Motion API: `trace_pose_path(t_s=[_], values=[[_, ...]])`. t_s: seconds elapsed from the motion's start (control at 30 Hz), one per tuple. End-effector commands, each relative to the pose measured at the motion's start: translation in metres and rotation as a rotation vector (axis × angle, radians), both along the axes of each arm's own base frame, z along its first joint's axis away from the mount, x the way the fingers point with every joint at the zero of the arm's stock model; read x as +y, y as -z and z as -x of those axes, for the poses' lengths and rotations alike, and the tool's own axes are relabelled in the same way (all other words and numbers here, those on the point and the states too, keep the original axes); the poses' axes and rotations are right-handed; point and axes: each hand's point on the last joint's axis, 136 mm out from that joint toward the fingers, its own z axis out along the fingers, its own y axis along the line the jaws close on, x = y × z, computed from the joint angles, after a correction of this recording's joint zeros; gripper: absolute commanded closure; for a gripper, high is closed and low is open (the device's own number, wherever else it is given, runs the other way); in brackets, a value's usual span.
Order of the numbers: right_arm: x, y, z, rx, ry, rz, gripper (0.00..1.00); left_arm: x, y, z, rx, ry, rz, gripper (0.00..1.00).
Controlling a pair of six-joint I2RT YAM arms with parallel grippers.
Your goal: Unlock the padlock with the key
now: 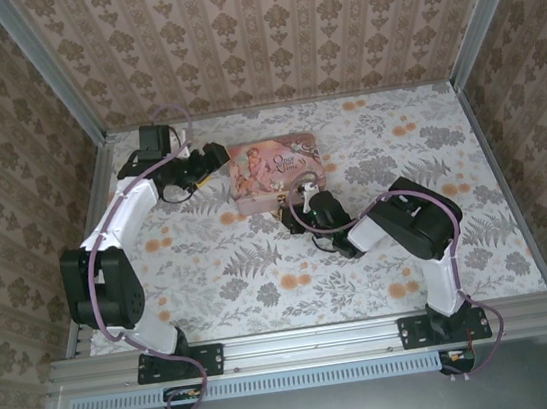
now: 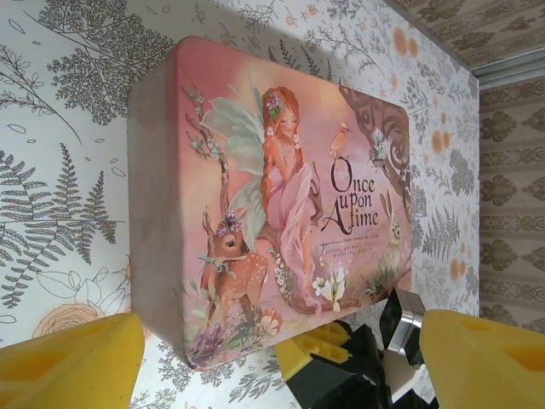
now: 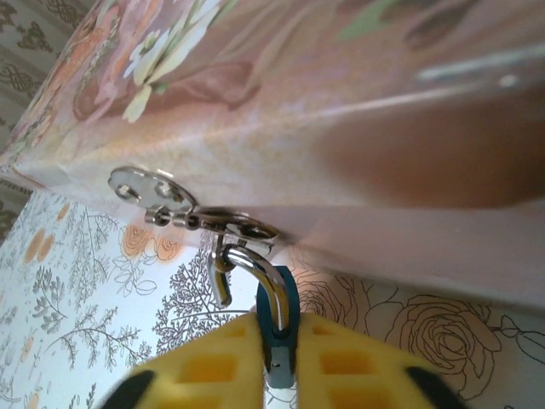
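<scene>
The padlock [image 3: 289, 288] has a small teal body and a silver shackle. My right gripper [image 3: 279, 341] is shut on that body, its yellow fingers [image 3: 196, 371] pressing both flat sides. The shackle arches up through the metal latch ring [image 3: 234, 228] on the pink illustrated tin [image 3: 341, 111]. One end of the shackle hangs free to the left of the body. From above, the right gripper [image 1: 299, 204] sits at the tin's [image 1: 276, 171] near edge. My left gripper [image 2: 281, 328] is open, with the tin [image 2: 281, 187] just beyond its fingertips. The left gripper [image 1: 211, 159] is at the tin's left end.
The right gripper's yellow and black fingers [image 2: 336, 354] show at the tin's near corner in the left wrist view. The floral tabletop [image 1: 262, 267] is bounded by metal rails and patterned walls [image 1: 261, 35]. Open table lies to the right [image 1: 427, 144] and in front.
</scene>
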Motion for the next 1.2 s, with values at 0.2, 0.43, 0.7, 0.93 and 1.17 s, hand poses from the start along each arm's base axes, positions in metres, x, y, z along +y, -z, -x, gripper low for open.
trace_pose_path(t_s=[0.2, 0.43, 0.7, 0.93, 1.17], values=[[-0.023, 0.023, 0.013, 0.086, 0.073, 0.015, 1.0, 0.001, 0.003, 0.001, -0.021, 0.04, -0.127, 0.15], [-0.031, 0.019, 0.016, 0.129, 0.114, -0.036, 1.0, -0.011, 0.011, 0.013, -0.037, 0.135, -0.363, 0.15], [-0.038, 0.018, 0.02, 0.186, 0.164, -0.062, 1.0, -0.024, 0.046, 0.022, -0.002, 0.216, -0.555, 0.16], [-0.043, 0.021, 0.022, 0.223, 0.202, -0.1, 1.0, -0.033, 0.072, 0.032, 0.017, 0.268, -0.679, 0.16], [-0.046, 0.025, 0.023, 0.256, 0.249, -0.166, 1.0, -0.041, 0.09, 0.043, 0.028, 0.296, -0.729, 0.16]])
